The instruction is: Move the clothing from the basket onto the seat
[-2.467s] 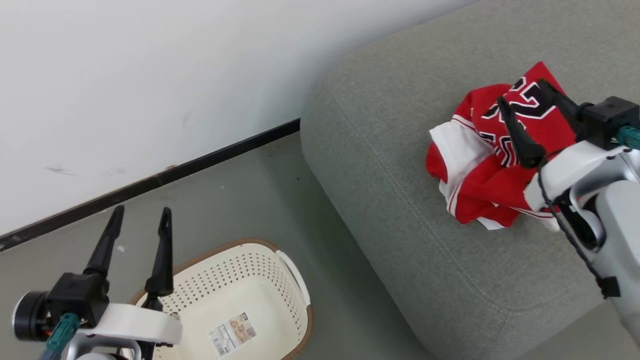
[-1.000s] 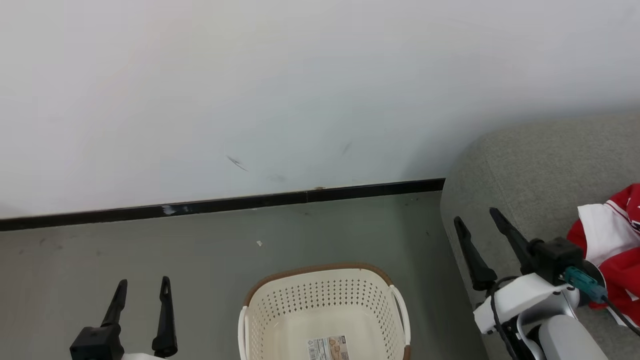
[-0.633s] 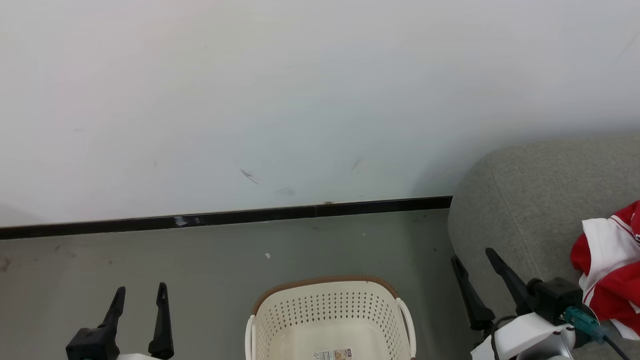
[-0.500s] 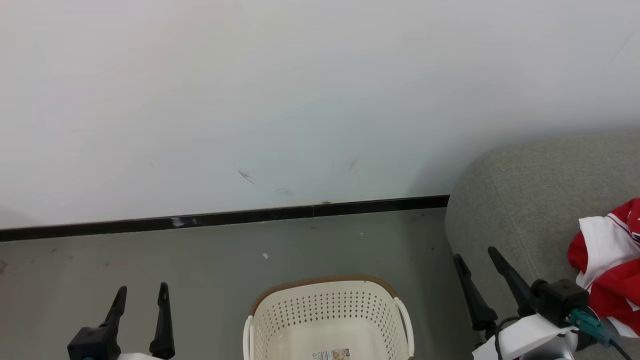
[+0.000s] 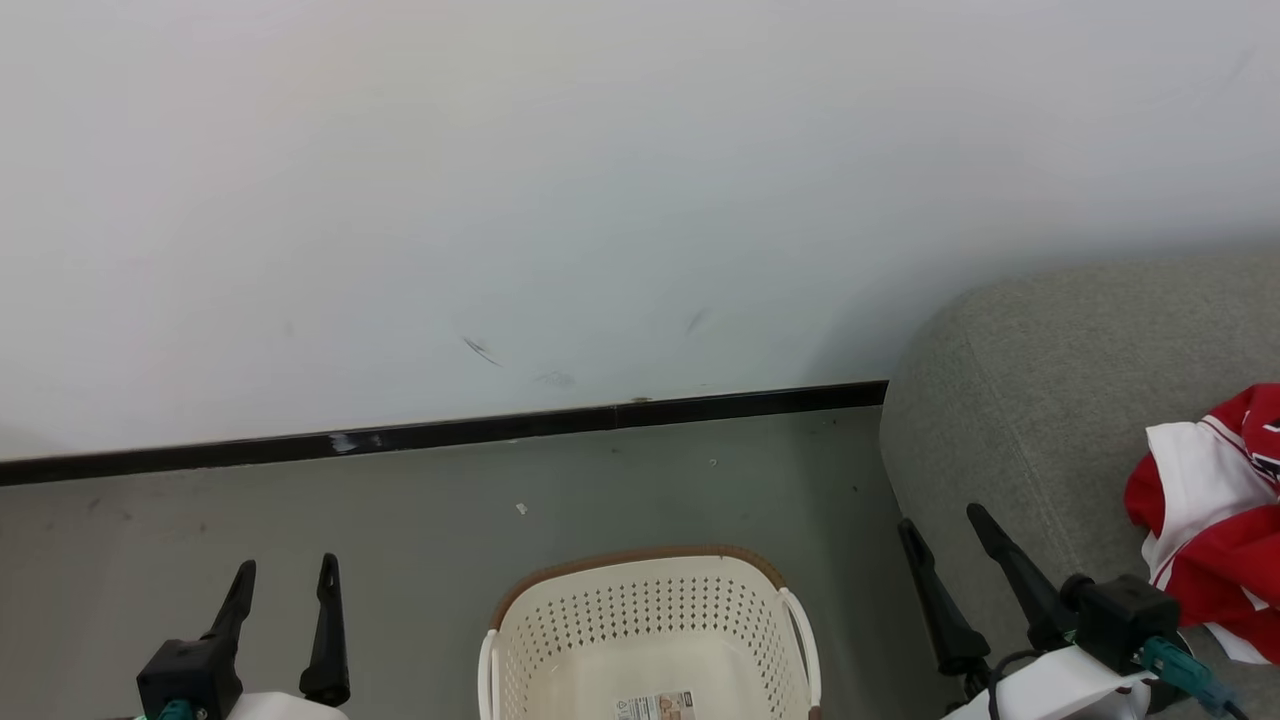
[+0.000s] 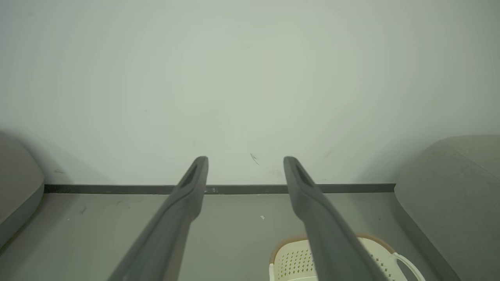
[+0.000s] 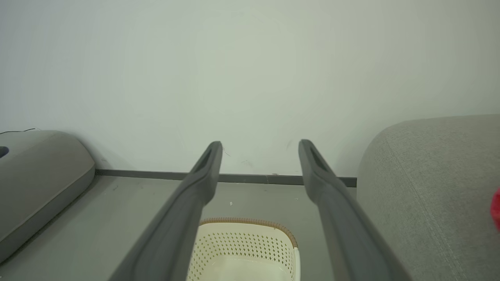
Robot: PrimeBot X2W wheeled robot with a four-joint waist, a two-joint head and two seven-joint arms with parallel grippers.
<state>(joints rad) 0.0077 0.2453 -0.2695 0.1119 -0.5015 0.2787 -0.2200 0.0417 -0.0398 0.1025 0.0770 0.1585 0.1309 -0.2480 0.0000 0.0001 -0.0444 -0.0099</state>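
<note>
My left gripper (image 5: 286,563) and right gripper (image 5: 940,516) both hang spread, flanking the basket (image 5: 640,610) on the floor (image 5: 400,500); the clothing (image 5: 1215,530) lies on the seat (image 5: 1040,400).

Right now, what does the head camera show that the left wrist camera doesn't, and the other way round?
Head view adds: the red clothing lying on the seat, the right claw, open, and the label sticker on the bottom of the basket. Left wrist view adds: a grey cushioned piece at the far left by the wall. Both share the left claw, open, the basket, the seat's rounded end and the black baseboard.
</note>
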